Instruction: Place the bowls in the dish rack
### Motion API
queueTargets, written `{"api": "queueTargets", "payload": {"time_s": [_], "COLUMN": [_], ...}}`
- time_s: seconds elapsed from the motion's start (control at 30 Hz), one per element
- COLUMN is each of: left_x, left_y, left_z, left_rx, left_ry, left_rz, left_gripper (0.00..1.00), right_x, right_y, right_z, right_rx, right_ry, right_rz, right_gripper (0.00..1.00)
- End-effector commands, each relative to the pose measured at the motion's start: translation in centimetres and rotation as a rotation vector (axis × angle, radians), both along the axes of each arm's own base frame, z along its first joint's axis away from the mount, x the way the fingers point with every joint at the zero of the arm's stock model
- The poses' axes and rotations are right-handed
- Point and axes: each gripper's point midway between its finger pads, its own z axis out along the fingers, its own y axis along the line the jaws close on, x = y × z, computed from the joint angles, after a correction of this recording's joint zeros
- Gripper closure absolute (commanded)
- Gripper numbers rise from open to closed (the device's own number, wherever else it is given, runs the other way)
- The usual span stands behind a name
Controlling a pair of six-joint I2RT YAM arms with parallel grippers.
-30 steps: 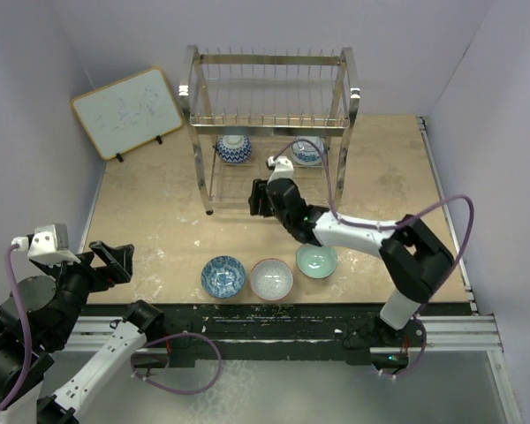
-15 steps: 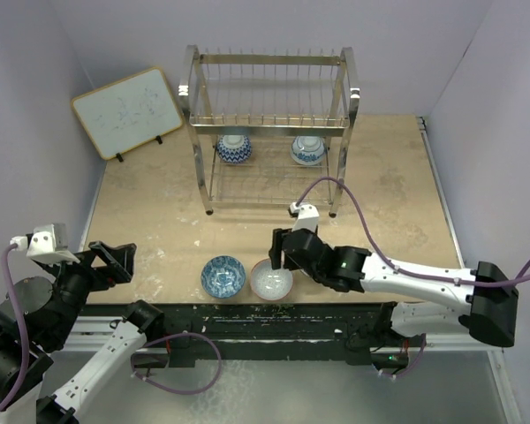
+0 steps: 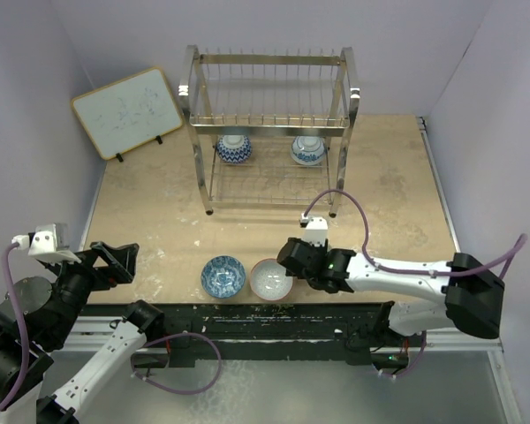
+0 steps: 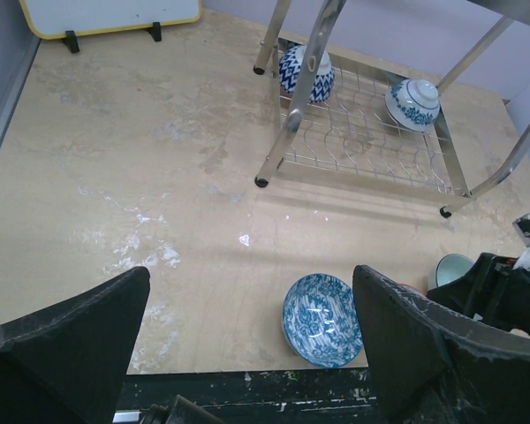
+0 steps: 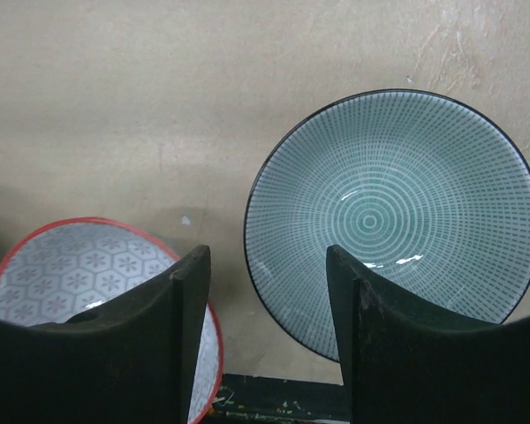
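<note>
The silver wire dish rack [image 3: 269, 124] stands at the back and holds two blue-and-white bowls on its lower tier [image 3: 234, 147] [image 3: 307, 150]. Near the front edge sit a blue-patterned bowl [image 3: 223, 276] and a pale bowl with a red rim [image 3: 271, 279]. My right gripper [image 3: 302, 259] hangs low beside the pale bowl and hides the mint bowl in the top view. In the right wrist view the gripper [image 5: 265, 256] is open, with the left rim of the mint bowl [image 5: 393, 221] between its jaws and the pale bowl [image 5: 71, 278] at left. My left gripper [image 4: 250, 274] is open and empty, raised at the front left.
A wood-framed whiteboard [image 3: 126, 111] leans at the back left. The table's front edge [image 5: 283, 397] lies just below the right gripper. The right arm [image 4: 503, 287] shows at the right edge of the left wrist view, next to the mint bowl.
My right arm has drawn back from the rack to the front of the table and come down over the mint bowl, shifting slightly right. The left arm has not moved.
</note>
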Motion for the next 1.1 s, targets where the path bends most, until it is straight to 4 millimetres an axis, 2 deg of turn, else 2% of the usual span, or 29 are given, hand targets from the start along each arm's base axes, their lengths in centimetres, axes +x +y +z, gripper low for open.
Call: {"api": "queueTargets", "payload": {"time_s": [0.0, 0.27, 0.4, 0.63, 0.93, 1.07], "left_x": [0.8, 0.6, 0.4, -0.1, -0.3, -0.3], "left_y": [-0.8, -0.6, -0.5, -0.3, -0.2, -0.3], "left_z": [1.4, 1.3, 1.2, 1.1, 1.2, 1.1], "left_rx": [-0.015, -0.018, -0.024, -0.037, -0.041, -0.043], "left_ry": [-0.033, -0.037, -0.036, -0.039, -0.045, -0.044], "left_rz": [-0.018, -0.017, -0.015, -0.013, -0.013, -0.014], "left_gripper": [0.01, 0.01, 0.01, 0.01, 0.01, 0.01], "right_x": [1.3, 2.8, 3.0, 3.0, 2.8, 2.9], "right_y": [-0.5, -1.1, -1.6, -2.0, -2.2, -2.1], "right_z": [-0.3, -0.1, -0.3, -0.3, -1.7, -1.5], "right_rx": [-0.031, -0.056, -0.069, -0.067, -0.116, -0.104], "right_ry": [-0.027, -0.055, -0.057, -0.067, -0.036, -0.041], "right_rz": [-0.095, -0.123, -0.126, -0.116, -0.123, -0.127], "right_gripper": [0.44, 0.47, 0.57, 0.67, 0.64, 0.75]}}
